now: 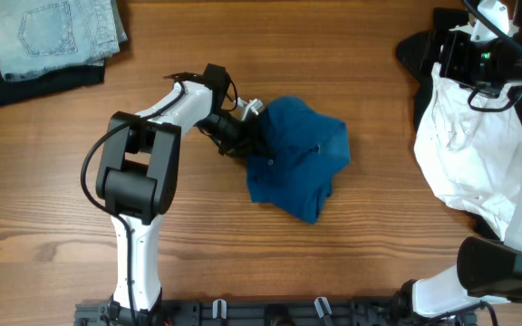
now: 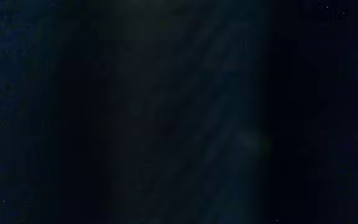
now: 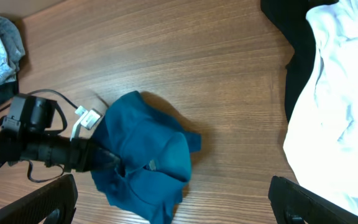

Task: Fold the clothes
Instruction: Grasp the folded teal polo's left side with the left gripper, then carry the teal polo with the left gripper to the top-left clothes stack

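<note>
Item: T-shirt [image 1: 299, 156], dark blue, soft plain cloth, no print showing.
Condition: crumpled into one rounded heap with deep creases. Neither sleeves nor collar can be made out from overhead. A small pale tag shows near the middle of the heap in the right wrist view.
Outline: bulky at the top and right, narrowing to a loose flap at the lower edge.
Location: near the middle of the table [image 1: 379, 263], lying on the bare wood, well apart from the other garments.
Left gripper [image 1: 248, 142]: at the left edge of the heap, its tip buried in the cloth and clenched on a fold of the T-shirt. Its own camera shows only dark blue cloth, close and blurred.
Left arm: reaches in from the left, its wrist just beside the heap.
Right gripper [image 1: 478, 62]: at the far right of the table above the white garment [image 1: 474, 154], released, with its fingers [image 3: 48, 202] spread wide and nothing between them.
White garment: rumpled, at the right edge, lying partly over a black cloth [image 1: 415, 54].
Denim [image 1: 57, 32]: pale blue, folded, at the top left corner on a dark folded garment [image 1: 25, 89].
Surface: wood-grain tabletop.
</note>
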Controlling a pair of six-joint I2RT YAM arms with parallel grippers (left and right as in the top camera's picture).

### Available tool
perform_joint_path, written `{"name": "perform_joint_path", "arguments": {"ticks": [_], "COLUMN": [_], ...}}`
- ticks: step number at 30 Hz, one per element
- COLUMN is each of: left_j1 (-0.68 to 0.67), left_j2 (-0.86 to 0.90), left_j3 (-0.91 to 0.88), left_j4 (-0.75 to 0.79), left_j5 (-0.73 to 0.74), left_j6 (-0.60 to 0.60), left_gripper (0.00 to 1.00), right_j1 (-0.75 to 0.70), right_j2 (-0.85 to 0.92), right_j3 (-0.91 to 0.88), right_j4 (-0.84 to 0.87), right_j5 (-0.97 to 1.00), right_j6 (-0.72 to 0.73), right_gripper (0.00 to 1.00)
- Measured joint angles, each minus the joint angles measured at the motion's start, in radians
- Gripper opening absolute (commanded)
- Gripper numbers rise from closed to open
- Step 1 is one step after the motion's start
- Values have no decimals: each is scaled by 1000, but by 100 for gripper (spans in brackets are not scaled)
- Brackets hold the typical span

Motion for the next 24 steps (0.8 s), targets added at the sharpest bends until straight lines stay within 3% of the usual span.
{"name": "perform_joint_path", "arguments": {"ticks": [4,12,24], "left_j1": [34,181,422], "left_j2": [2,5,6], "left_j3": [27,48,48], "left_j4": [123,598,943], "left_j5": [-3,-68,-314], "left_j6": [-69,-154,-149], "left_gripper": [4,4,4], "right_j1": [0,0,0], "right_j2": [0,0,0], "right_j3": [0,0,0], "right_j4": [0,-3,-24], "right_j5": [0,0,0], "right_j6": [0,0,16], "right_gripper": [100,99,100]}}
